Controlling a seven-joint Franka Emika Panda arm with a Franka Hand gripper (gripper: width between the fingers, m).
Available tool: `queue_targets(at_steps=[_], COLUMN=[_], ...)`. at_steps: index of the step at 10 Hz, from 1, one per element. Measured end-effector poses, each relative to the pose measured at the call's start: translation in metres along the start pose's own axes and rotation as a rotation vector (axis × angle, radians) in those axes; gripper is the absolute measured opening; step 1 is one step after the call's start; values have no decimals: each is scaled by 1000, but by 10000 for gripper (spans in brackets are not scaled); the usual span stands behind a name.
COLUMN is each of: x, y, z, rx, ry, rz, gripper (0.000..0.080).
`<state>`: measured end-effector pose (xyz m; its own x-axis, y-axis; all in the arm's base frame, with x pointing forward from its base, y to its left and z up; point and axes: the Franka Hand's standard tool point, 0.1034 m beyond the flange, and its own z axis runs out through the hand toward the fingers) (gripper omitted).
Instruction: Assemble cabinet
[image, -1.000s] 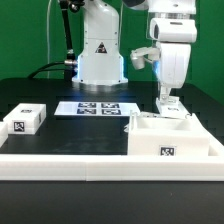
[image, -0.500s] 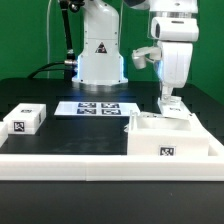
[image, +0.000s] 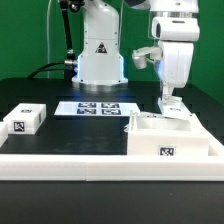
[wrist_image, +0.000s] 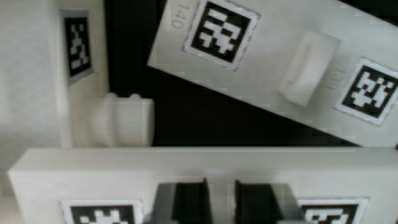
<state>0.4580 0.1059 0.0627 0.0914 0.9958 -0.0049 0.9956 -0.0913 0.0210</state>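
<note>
The cabinet's large white box body (image: 170, 140) lies at the exterior view's right, with a tag on its front wall. My gripper (image: 170, 102) hangs over the body's far wall. In the wrist view my gripper (wrist_image: 217, 205) has its two dark fingers (wrist_image: 183, 203) nearly together, shut on a thin white tagged panel piece (wrist_image: 107, 185). Past it, more white tagged cabinet faces (wrist_image: 267, 60) slant across the black table. Another small white tagged piece (image: 24, 120) lies apart at the exterior view's left.
The marker board (image: 95, 107) lies flat before the white robot base (image: 100, 60). A low white wall (image: 60, 160) runs along the front of the table. A black cable (image: 68, 40) hangs behind the base.
</note>
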Motion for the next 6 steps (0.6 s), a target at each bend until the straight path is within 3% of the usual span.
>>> queue_targets(at_steps=[1, 3, 6], x=[0, 0, -2], y=[0, 14, 29], z=[0, 0, 0], rx=[1, -5, 6], ry=[0, 2, -10], rz=[1, 10, 17], gripper=[67, 67, 67])
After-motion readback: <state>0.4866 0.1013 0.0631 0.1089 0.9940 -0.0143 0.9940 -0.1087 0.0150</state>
